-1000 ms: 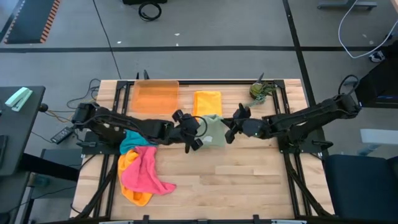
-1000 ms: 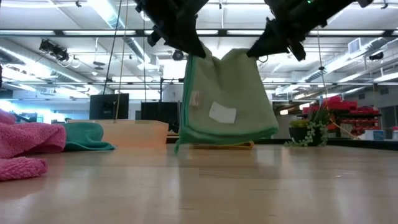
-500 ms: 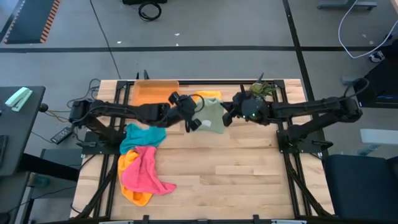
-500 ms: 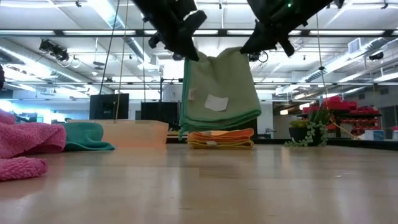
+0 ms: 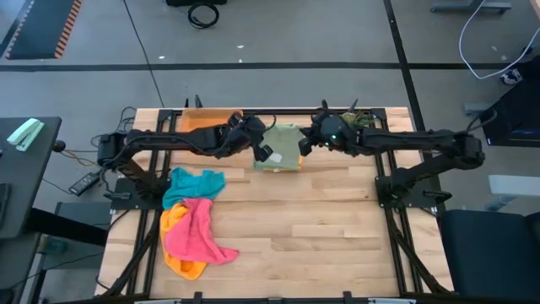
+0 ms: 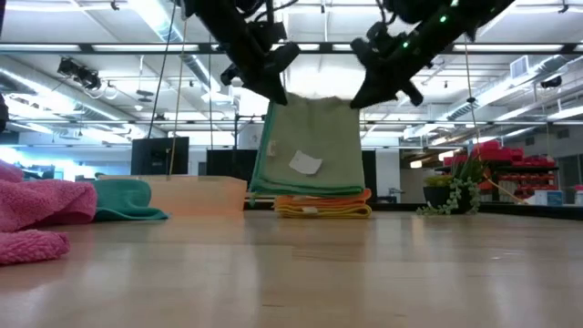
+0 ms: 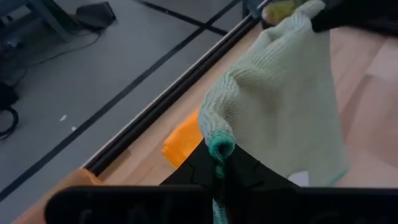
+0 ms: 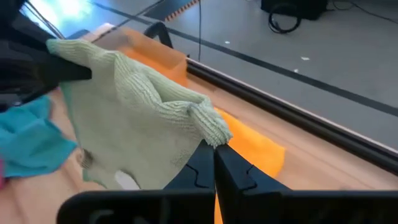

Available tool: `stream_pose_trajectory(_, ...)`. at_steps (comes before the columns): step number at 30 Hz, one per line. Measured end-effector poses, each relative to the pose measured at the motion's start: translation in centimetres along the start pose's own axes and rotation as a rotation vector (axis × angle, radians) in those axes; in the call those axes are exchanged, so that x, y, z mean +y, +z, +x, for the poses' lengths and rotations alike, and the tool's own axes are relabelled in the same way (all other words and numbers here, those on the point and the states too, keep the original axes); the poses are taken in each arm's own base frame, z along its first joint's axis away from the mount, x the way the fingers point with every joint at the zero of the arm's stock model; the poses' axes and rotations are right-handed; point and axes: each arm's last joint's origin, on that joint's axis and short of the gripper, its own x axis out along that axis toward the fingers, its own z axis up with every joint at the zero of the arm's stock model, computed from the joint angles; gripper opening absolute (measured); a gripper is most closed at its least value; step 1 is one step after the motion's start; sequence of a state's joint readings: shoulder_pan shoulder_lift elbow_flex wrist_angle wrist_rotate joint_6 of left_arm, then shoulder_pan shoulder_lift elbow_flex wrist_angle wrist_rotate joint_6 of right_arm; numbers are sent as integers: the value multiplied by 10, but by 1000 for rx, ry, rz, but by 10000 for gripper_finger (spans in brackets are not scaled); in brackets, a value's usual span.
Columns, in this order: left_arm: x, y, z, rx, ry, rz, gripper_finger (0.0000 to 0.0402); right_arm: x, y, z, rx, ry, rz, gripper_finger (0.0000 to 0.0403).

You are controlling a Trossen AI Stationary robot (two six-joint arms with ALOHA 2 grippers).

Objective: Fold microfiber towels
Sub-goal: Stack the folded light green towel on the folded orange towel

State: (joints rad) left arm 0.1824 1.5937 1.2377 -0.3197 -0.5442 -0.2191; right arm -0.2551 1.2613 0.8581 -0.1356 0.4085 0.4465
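Note:
A folded sage-green towel [image 6: 310, 150] with a white tag [image 6: 304, 163] hangs between my two grippers over the folded yellow and orange towels [image 6: 323, 204] at the table's far middle. My left gripper [image 5: 258, 149] is shut on its left top corner. My right gripper [image 5: 305, 143] is shut on its right top corner. The green towel's bottom edge reaches the top of that stack. A teal towel [image 5: 192, 185] and a pink towel [image 5: 196, 230] over an orange one [image 5: 175, 221] lie heaped at the near left. My left gripper pinches the green towel's left top corner [image 7: 219, 144] between its two shut fingers; several layers are bunched there. The towel hangs below, its top edge drawn toward the other gripper. My right gripper pinches the green towel's right top corner [image 8: 210, 127] between its two shut fingers, with the cloth bunched at the fingertips. The towel hangs below it, and its lower edge [image 6: 310, 191] meets the folded stack.
A translucent orange tray [image 5: 202, 123] stands at the far left of the table. A small green plant [image 5: 359, 123] stands at the far right. Bare wooden table [image 5: 321, 228] lies in the near middle and right.
Both grippers have carried the green towel toward the table's far edge and raised it slightly. It hung clear above the middle of the table; now it hangs over the folded yellow and orange stack with its bottom edge at the stack's top.

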Motion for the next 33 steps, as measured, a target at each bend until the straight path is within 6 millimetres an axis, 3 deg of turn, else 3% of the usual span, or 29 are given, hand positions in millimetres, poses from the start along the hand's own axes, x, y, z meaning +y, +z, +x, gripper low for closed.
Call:
stream_pose_trajectory(7, 9, -10, 34, 57, 57, 16, 12, -14, -2, 22, 30, -67, -24, 2)
stream_pose_trajectory(12, 18, -17, 58, 89, 86, 16, 29, -26, 0, 35, 32, -109, -25, 2)
stream_pose_trajectory(21, 34, -20, 80, 114, 73, -15, 24, -48, -12, 71, 109, -153, -30, 2)
stream_pose_trajectory(33, 59, -26, 84, 202, 144, 23, 189, -74, -14, 90, 140, -188, 3, 2)
